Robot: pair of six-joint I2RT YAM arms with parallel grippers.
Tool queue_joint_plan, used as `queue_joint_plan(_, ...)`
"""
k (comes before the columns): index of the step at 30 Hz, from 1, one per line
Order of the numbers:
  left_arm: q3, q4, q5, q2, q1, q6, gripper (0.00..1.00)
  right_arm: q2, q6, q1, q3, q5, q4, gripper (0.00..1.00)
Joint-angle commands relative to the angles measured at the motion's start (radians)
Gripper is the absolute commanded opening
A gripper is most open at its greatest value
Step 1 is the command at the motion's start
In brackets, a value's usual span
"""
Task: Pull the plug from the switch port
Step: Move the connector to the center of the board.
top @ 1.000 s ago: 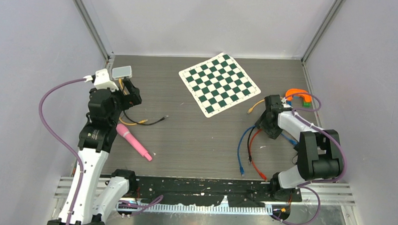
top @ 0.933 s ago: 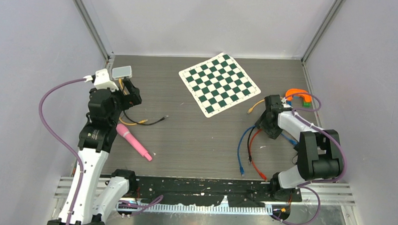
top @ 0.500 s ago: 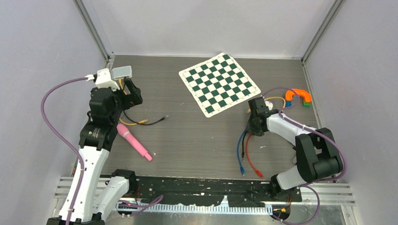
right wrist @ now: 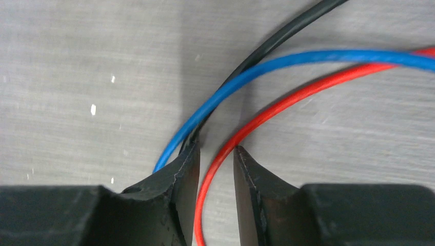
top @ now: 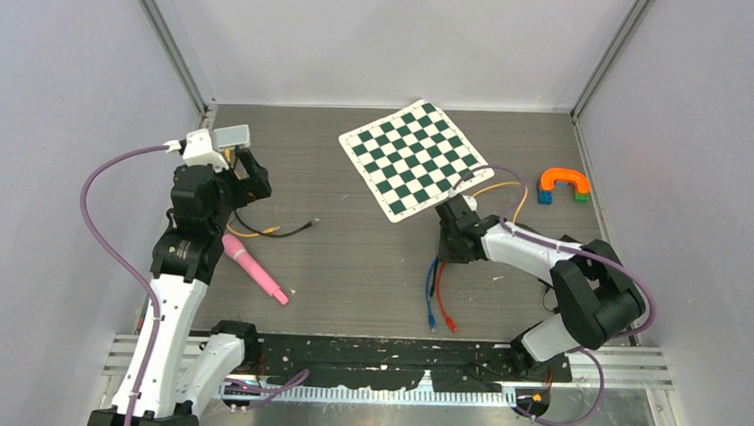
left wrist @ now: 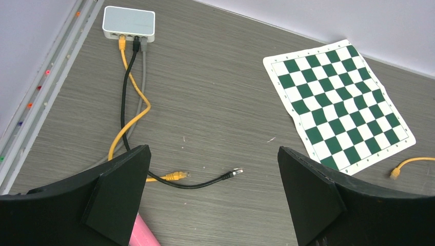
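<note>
right gripper [right wrist: 215, 164] dragged red cable [right wrist: 308, 84] left

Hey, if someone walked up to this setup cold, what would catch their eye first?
Probably the green-and-white chessboard mat at the far middle of the table. Next, the white switch in the far left corner with yellow, black and grey cables plugged in, and the right claw partly open around a red cable near the centre.
</note>
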Motion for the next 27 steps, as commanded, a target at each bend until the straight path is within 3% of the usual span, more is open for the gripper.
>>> queue_joint_plan(1,0.017,0.012,0.030,0.006,0.004,0.019,0.99,-0.078,-0.051,0.041,-0.008,-0.007,-0.108,0.42)
queue_joint_plan(6,0.022,0.007,0.059,0.012,0.005,0.014,0.99,-0.264,-0.164,0.040,0.076,0.111,-0.141,0.56)
queue_joint_plan(10,0.026,0.007,0.079,0.012,0.005,0.009,0.99,-0.286,-0.214,0.040,0.170,0.162,-0.116,0.63)
queue_joint_plan(14,0.032,0.001,0.092,0.007,0.004,0.007,0.99,-0.168,-0.235,0.017,0.285,0.162,-0.104,0.64)
queue_joint_plan(22,0.052,-0.060,0.074,-0.021,0.005,0.058,0.99,0.259,-0.259,-0.132,0.580,-0.084,-0.154,0.64)
queue_joint_plan(27,0.036,-0.084,0.032,-0.055,0.005,0.089,0.99,0.440,-0.288,-0.143,0.752,-0.122,-0.198,0.61)
